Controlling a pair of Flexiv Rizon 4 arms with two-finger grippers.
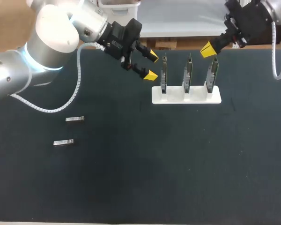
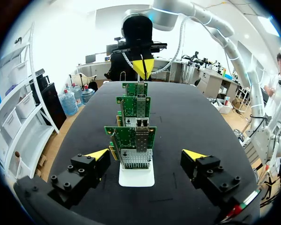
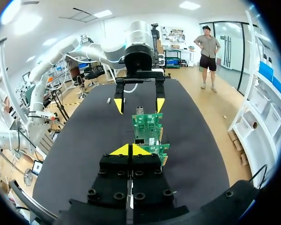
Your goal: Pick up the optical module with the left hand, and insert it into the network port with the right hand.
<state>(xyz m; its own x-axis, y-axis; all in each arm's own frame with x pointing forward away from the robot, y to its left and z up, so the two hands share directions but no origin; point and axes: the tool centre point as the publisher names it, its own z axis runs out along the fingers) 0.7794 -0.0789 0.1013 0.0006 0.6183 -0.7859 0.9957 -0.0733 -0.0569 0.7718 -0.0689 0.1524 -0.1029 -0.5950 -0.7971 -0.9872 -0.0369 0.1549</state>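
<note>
Three network cards [image 1: 186, 77] slotted upright in a white holder [image 1: 186, 96] toward the far side of the dark table [image 1: 154, 178], probably to keep each network port [image 2: 136, 158] steady and reachable from the side. Two optical modules [image 1: 75, 119] lying flat near the table's left side, well apart from the holder and from both grippers, neither picked up; pickup judged to be the step in hand. Left gripper [image 1: 147, 65] hanging above the table just beside the leftmost card, fingers spread wide and pinching nothing; left arm bent in from the left corner, wrist pointed along the row of cards, hence all three lined up ahead in its wrist view. Right gripper [image 1: 208, 49] poised above the rightmost card, yellow tips pressed together and empty, right arm entering from the right corner, seemingly placed near the ports for the later insertion. Next move likely to call for a swing of the left arm over toward the modules
</note>
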